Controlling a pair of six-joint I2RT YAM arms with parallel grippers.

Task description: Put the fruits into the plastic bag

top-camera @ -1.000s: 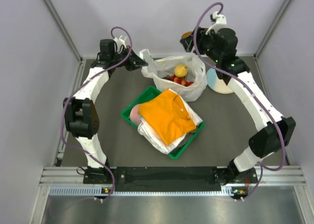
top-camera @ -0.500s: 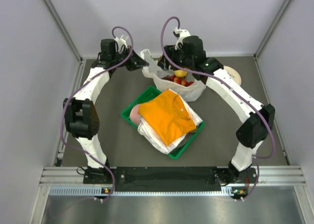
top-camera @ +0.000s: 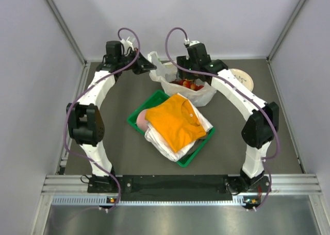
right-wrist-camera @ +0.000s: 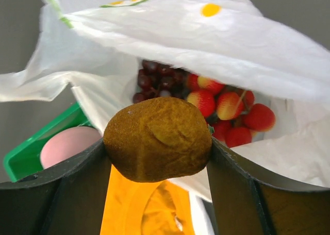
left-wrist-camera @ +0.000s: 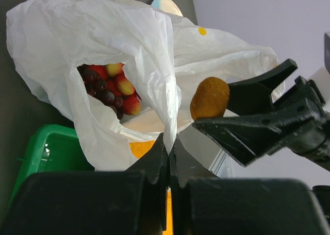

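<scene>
The plastic bag (left-wrist-camera: 103, 39) is pinched open at the far edge of the worktop (top-camera: 227, 142) by the left fingers (left-wrist-camera: 156, 160), so the brown fruit (right-wrist-camera: 157, 138) gripped by the right fingers (right-wrist-camera: 242, 188) can enter.

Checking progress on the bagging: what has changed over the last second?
The right arm swung left off the pale round plate, bringing the right gripper, shut on a rough brown oval fruit, to the mouth of the thin white plastic bag. The left gripper stayed clamped on the bag's edge; the red strawberries and dark grapes inside and the green tray of folded clothes did not move.
</scene>
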